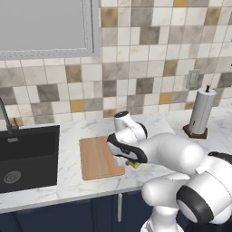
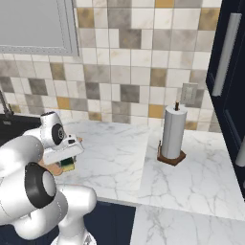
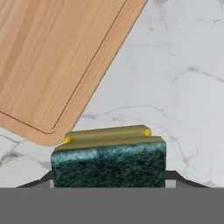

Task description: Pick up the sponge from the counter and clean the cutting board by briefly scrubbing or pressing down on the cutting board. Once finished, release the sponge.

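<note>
The sponge [image 3: 108, 159] sits between my fingertips in the hand view, its dark green scrub layer facing the camera and its yellow body behind. My gripper [image 3: 109, 180] is shut on the sponge, and a dark finger [image 3: 174, 177] shows at each side of it. The cutting board [image 3: 52, 57] lies on the counter [image 3: 175, 87] just up and left of the sponge, one rounded corner nearest it. From the left base view, the gripper [image 1: 129, 159] hangs low off the board's [image 1: 97, 156] right front corner, with the sponge [image 1: 133, 163] peeking out beneath the hand. The sponge [image 2: 68, 164] also shows under the hand from the right.
A black sink [image 1: 27, 156] with a faucet [image 1: 4, 115] lies left of the board. A paper towel roll on a wooden stand [image 1: 200, 113] [image 2: 173, 134] stands at the back right. A tall navy cabinet [image 2: 229, 72] bounds the far right. The tiled wall rises behind the counter.
</note>
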